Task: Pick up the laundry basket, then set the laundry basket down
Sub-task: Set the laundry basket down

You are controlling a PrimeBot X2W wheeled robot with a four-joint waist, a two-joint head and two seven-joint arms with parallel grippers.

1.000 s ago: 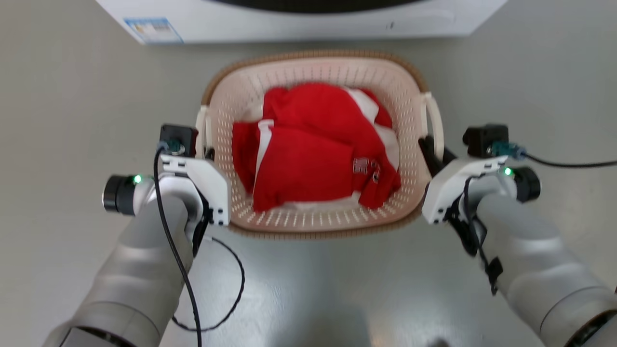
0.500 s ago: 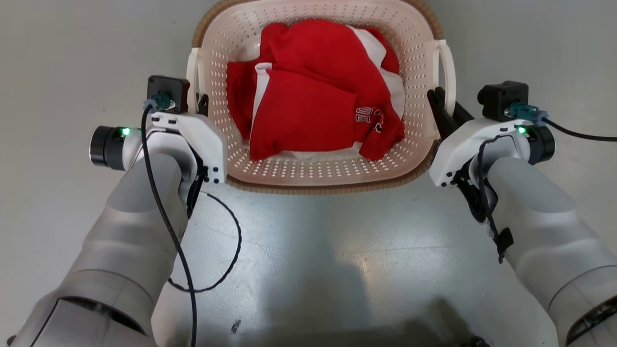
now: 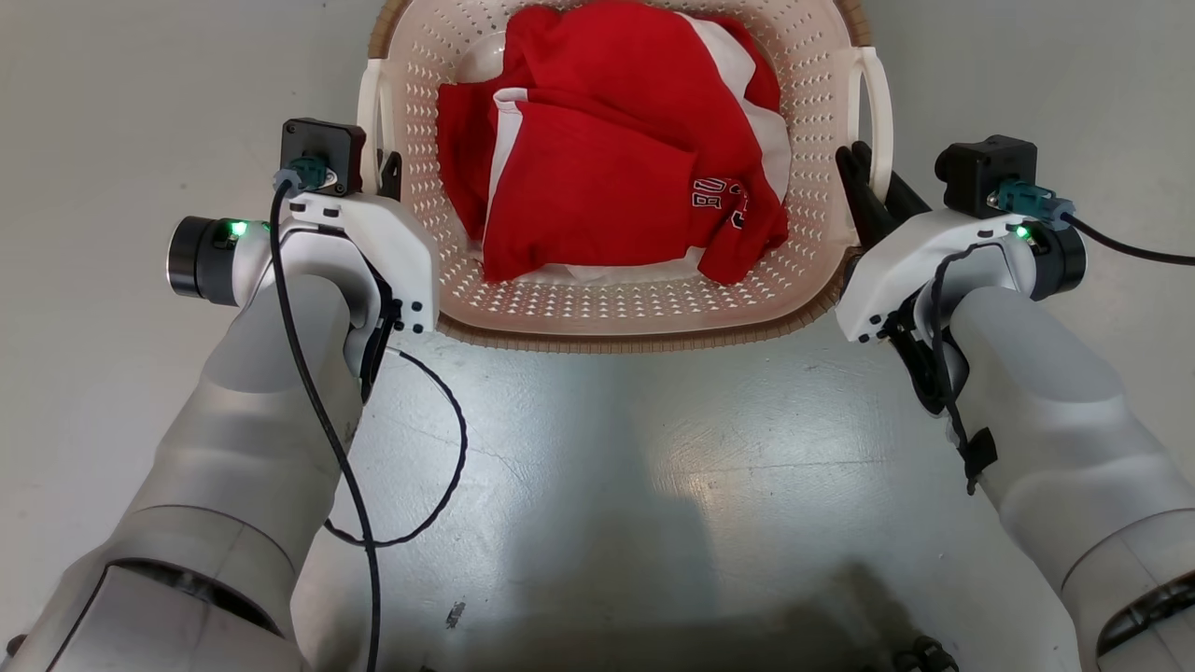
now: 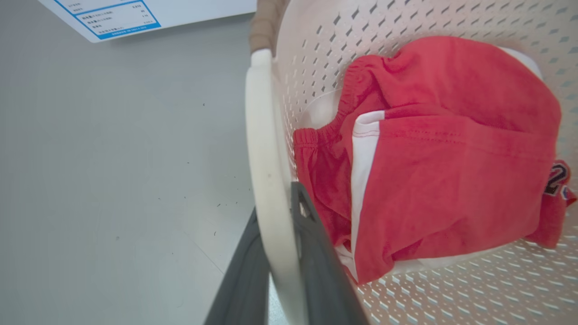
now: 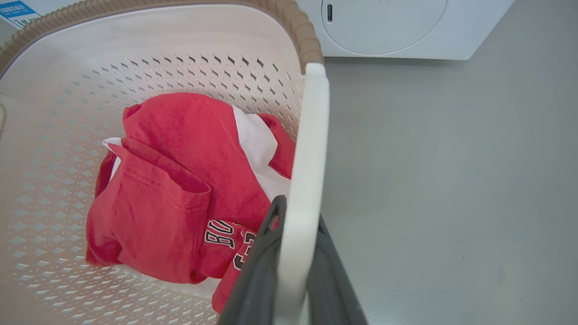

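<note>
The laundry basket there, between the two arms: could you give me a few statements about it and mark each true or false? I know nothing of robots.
1. The left gripper and the right gripper each grip a white side handle of the laundry basket. True.
2. The basket is empty. False: red and white clothing lies in it.
3. Its rim is brown. True.
4. Its walls are solid, without holes. False: they are perforated all over.
</note>
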